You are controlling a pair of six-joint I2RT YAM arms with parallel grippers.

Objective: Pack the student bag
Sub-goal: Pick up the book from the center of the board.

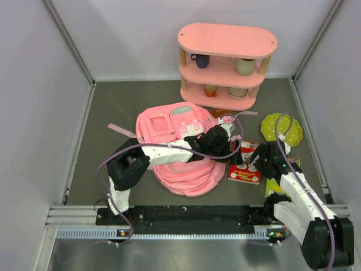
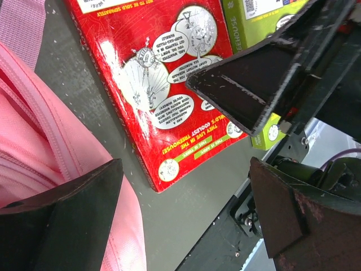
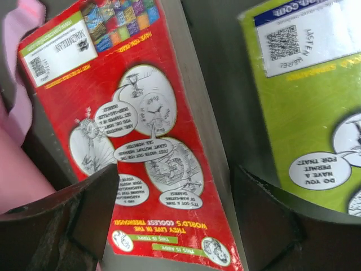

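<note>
The soft pink student bag (image 1: pixel 189 172) lies slumped on the table (image 1: pixel 113 107), front pockets and grey-green patch facing up.

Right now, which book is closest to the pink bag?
The red book, lying next to the student bag; the green book lies beyond it, farther from the bag.

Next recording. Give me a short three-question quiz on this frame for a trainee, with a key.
1. True or false: the red book lies on the table, outside the pink backpack.
2. What lies beside the red book, on the side away from the backpack? A) a green book B) a mug C) a pencil case
3. Is either gripper holding anything?
Key: 1 true. 2 A. 3 No: the left gripper and the right gripper are both open and empty.
</note>
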